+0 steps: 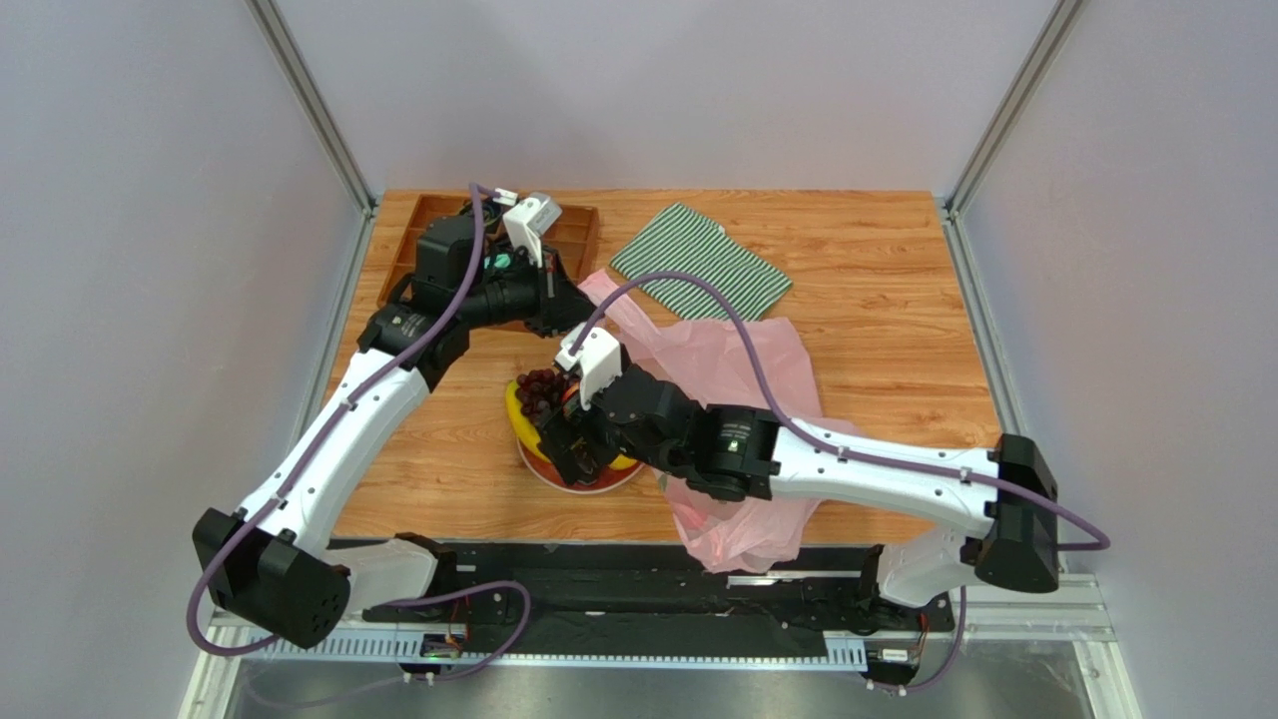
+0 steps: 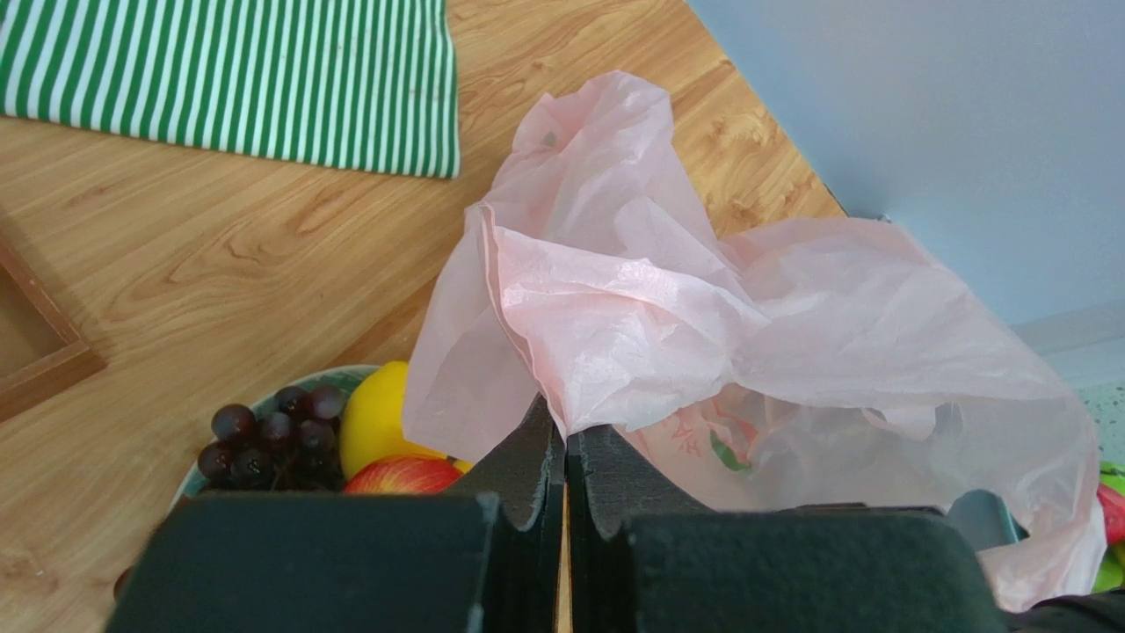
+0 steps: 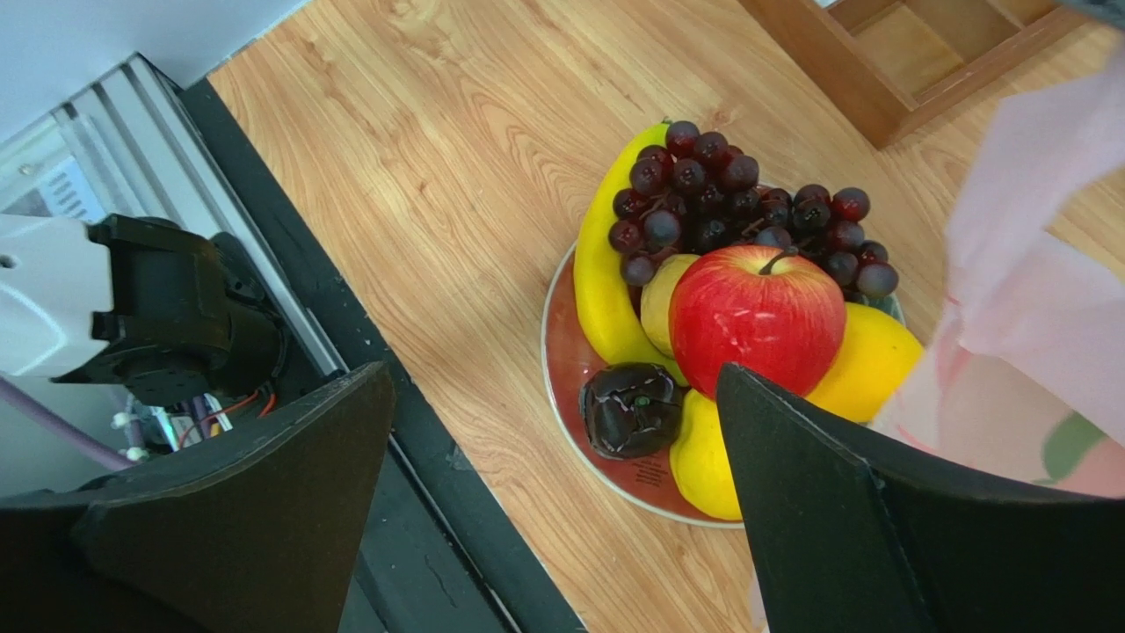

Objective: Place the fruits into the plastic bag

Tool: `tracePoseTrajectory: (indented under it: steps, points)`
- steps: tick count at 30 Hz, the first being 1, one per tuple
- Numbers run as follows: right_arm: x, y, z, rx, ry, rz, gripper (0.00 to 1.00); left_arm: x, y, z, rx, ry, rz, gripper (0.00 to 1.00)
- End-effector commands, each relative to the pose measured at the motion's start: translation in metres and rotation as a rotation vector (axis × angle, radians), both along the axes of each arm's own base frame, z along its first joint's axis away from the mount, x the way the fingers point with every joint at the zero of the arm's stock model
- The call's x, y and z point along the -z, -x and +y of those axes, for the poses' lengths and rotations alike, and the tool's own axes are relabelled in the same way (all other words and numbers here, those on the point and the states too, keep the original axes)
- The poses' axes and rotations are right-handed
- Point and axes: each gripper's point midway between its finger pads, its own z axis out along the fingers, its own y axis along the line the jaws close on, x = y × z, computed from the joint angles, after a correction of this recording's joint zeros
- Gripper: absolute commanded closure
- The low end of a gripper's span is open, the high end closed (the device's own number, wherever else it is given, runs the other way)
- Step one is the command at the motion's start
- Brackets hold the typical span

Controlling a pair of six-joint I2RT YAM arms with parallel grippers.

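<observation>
**Bag gripped beside laden plate**

The left arm's fingers (image 2: pixel 528 468) are pinched shut on an edge of the pink plastic bag (image 2: pixel 740 317), just beside the plate (image 3: pixel 565 363). Above the plate, the right arm's fingers (image 3: pixel 845 528) gape wide over the fruits (image 3: pixel 753 317).

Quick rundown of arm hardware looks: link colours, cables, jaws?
White link shells, black joint housings on left arm and right arm. A purple cable loops along each. White camera block on each wrist. Jaws matte black, wedge-shaped. No markings legible.
</observation>
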Motion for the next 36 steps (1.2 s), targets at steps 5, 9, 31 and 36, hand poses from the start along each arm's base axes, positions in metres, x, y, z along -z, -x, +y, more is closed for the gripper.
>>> tracePoseTrajectory:
  steps: [5,9,31,36]
  points:
    - [0.015,-0.038,0.013,0.079,0.048,-0.04,0.01,-0.008,-0.001,-0.001,0.013,-0.01,-0.026,1.0]
    - [0.033,-0.056,0.008,0.123,0.095,-0.043,0.0,-0.006,-0.001,-0.001,0.016,-0.012,-0.016,1.0]
    - [0.108,-0.104,-0.01,0.244,0.261,0.01,0.0,0.0,-0.003,-0.003,0.02,-0.022,0.007,1.0]
    - [0.121,-0.111,-0.021,0.289,0.319,0.015,0.0,0.007,-0.006,-0.004,0.022,-0.027,0.029,1.0]
